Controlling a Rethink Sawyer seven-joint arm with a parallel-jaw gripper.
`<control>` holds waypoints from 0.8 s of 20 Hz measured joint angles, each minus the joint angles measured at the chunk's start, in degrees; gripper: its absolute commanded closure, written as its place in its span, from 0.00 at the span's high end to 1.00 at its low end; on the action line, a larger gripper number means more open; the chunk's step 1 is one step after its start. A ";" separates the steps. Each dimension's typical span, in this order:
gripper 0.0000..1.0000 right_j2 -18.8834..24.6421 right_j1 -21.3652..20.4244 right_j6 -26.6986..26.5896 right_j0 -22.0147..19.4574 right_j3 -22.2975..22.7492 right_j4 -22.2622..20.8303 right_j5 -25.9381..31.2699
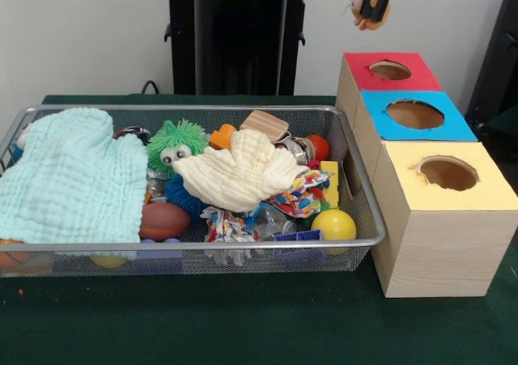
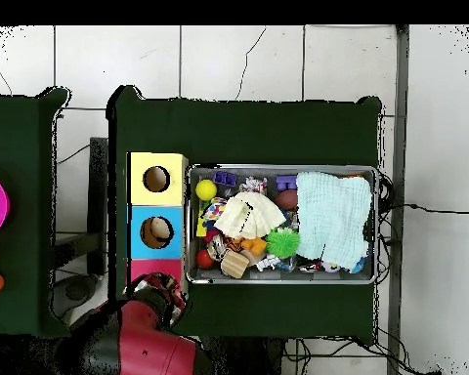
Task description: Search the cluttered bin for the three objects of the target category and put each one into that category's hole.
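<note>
1. Orange-brown toy hangs pinched between my gripper fingers, high above the red-topped box; I cannot make out what kind of toy it is.
2. My gripper is narrowed around that toy, and its dark fingers come down from the top edge of the front view. From overhead, my red and black arm covers most of the red-topped box.
3. Beside the red-topped box stands the blue-topped box, and past that the yellow-topped box; the three touch in a row, each with one round hole in its top.
4. From overhead, something pale shows inside the hole of the blue-topped box.
5. Alongside that row of boxes sits the wire mesh bin on the dark green table.
6. Inside the bin, a yellow ball lies in the corner nearest the yellow-topped box.
7. A cream cloth lies over the middle of the clutter, with a green fuzzy toy with eyes just beside it and a wooden block behind it.
8. A light blue cloth covers the bin's end farthest from the boxes, and a brown football lies at its edge.
</note>
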 measured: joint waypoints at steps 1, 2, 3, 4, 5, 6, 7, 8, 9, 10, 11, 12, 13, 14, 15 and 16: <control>0.00 0.00 0.64 0.00 0.42 0.00 0.25 -0.15; 0.00 0.00 1.27 0.00 0.85 -0.01 0.51 -0.30; 0.00 0.02 2.02 0.00 1.33 0.00 0.79 -0.53; 0.00 0.02 2.56 0.00 1.61 0.00 1.00 -0.75; 0.00 0.02 3.11 0.00 1.89 -0.01 1.20 -0.97; 0.00 0.03 3.55 0.00 2.07 -0.01 1.34 -1.21; 0.00 0.03 4.16 0.00 2.26 0.00 1.63 -1.62; 0.00 0.03 4.76 0.00 2.44 0.01 1.92 -2.03; 0.00 0.02 5.19 0.00 2.56 0.03 2.28 -2.44; 0.00 0.03 5.44 0.00 2.66 0.05 2.53 -2.69; 0.00 0.03 5.69 0.00 2.75 0.07 2.78 -2.93; 0.00 0.03 6.00 0.00 2.91 0.08 3.09 -3.26; 0.00 0.03 6.65 0.01 3.39 0.11 3.92 -3.91; 0.00 0.04 6.96 0.01 3.65 0.11 4.30 -4.14; 0.00 0.04 7.25 0.05 3.98 0.10 4.77 -4.33; 0.00 0.03 7.55 0.08 4.31 0.10 5.24 -4.52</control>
